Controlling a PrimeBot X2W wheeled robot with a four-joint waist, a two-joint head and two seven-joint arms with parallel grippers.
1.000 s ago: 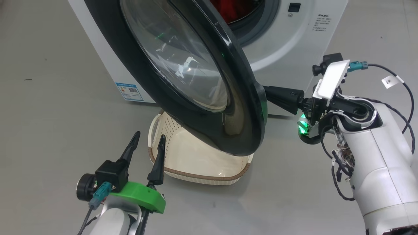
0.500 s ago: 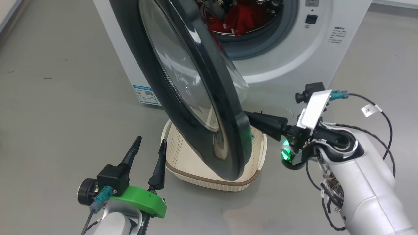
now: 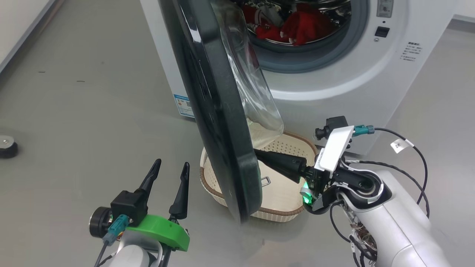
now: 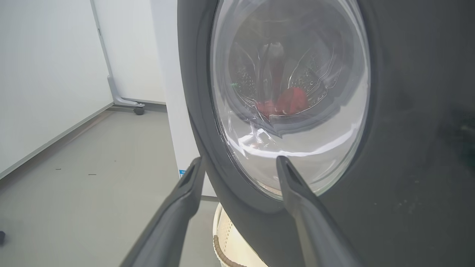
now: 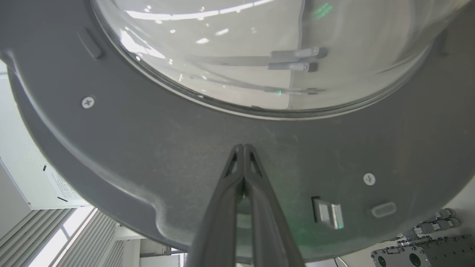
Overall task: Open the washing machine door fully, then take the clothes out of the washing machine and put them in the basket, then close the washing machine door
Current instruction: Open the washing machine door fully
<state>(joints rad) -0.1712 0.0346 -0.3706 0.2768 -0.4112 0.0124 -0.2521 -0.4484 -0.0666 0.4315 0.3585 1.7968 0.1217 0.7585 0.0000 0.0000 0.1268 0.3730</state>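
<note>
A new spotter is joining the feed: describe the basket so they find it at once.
Find the big white washing machine with its round black door standing open. On the grey floor just in front of it, below that door, sits the basket. It is the only low cream tub, with perforated sides and a brown woven-look rim.

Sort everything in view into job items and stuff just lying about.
Job: washing machine door, washing machine, clothes, basket.
Lying about: small dark round object on the floor, grey wheeled post by the wall.
</note>
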